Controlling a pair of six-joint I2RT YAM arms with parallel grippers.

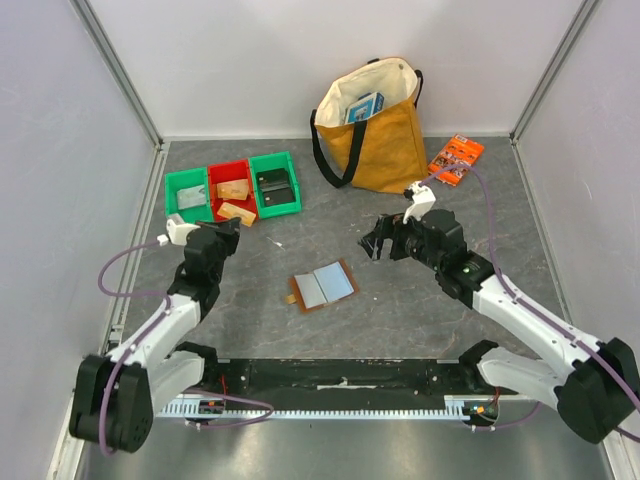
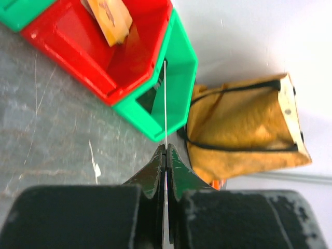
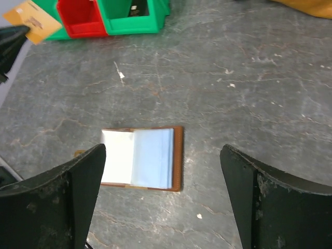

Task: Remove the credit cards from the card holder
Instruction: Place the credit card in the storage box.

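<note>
Card holder (image 3: 140,158) lies open on the counter (image 3: 249,88) below and between the wide-spread, empty right fingers (image 3: 78,181), while the left fingers (image 2: 153,174) pinch a thin credit card (image 2: 165,104) edge-on just short of the red bin (image 2: 78,46), so releasing it there probably comes next.

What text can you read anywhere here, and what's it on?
No text is legible.
Orange packet: print too small to read.
Blue box in the bag: print too small to read.
Held card in the left gripper: dark lines, blurred.
Binned card in the red bin: orange marks, blurred.
Holder: no text seen.
</note>
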